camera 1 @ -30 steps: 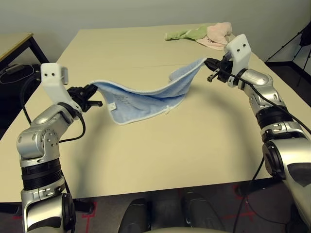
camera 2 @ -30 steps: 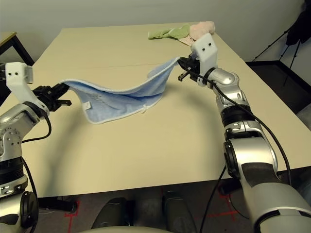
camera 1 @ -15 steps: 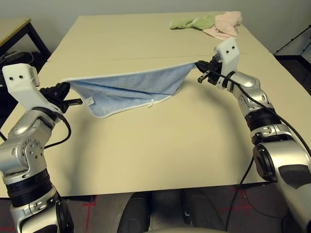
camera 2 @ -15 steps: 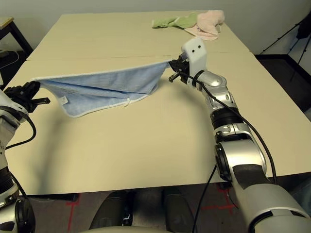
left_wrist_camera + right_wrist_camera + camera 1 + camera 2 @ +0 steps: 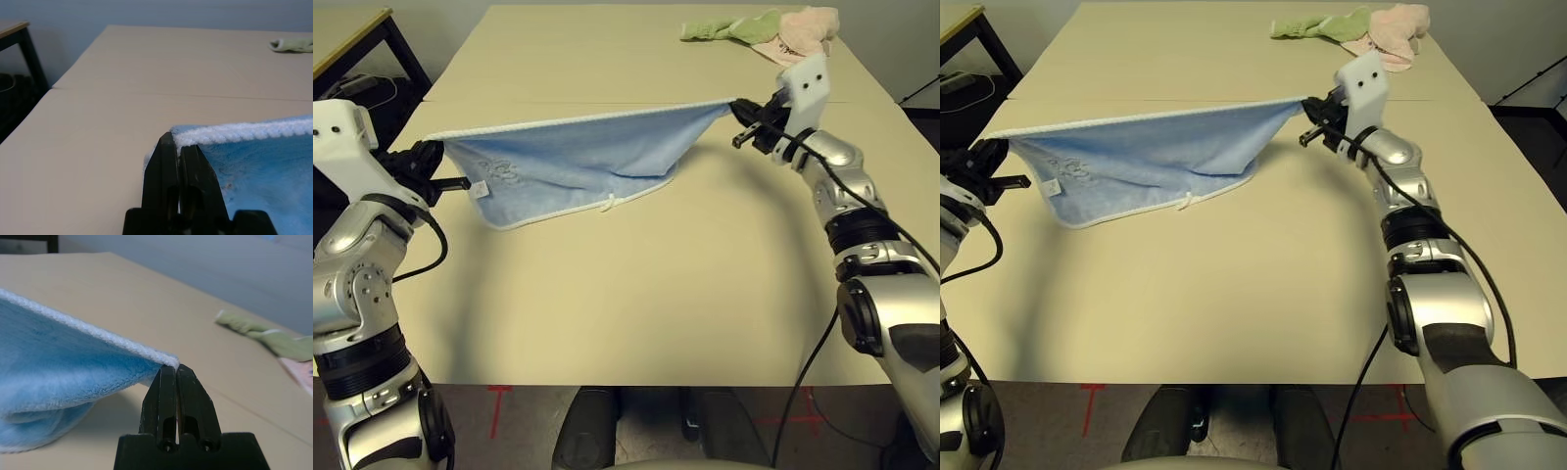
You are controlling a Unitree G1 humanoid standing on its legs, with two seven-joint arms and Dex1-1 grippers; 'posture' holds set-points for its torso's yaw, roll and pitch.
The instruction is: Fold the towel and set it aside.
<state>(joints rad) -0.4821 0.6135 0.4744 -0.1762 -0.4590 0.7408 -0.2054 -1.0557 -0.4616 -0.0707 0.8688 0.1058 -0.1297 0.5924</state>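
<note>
Status: I have the towel lifted clear of the table, stretched between my two arms above the middle of the table, nearer the left edge than the right. Its top hem is pulled nearly taut from corner to corner, and the rest hangs down as a single open sheet with a long lower hem. I judge this an unfolded towel held in the air, not a finished fold.

Left claw: fingers pressed together on the towel's white-edged corner, by the table's left edge. Right claw: fingers pinched on the other top corner, toward the right edge and somewhat farther from me.

Done, in my judgement: towel picked up by two corners and spread out. Left: lay it down on the table, fold it, and move it aside. No part of the towel rests on the table yet, as far as I can tell.

Count, near to far:
- Blue towel: one, held in the air.
- Claws: two, both gripping the towel.
- Green cloth: one, bunched at the far right corner.
- Pink cloth: one, touching the green one, nearest that corner.
</note>
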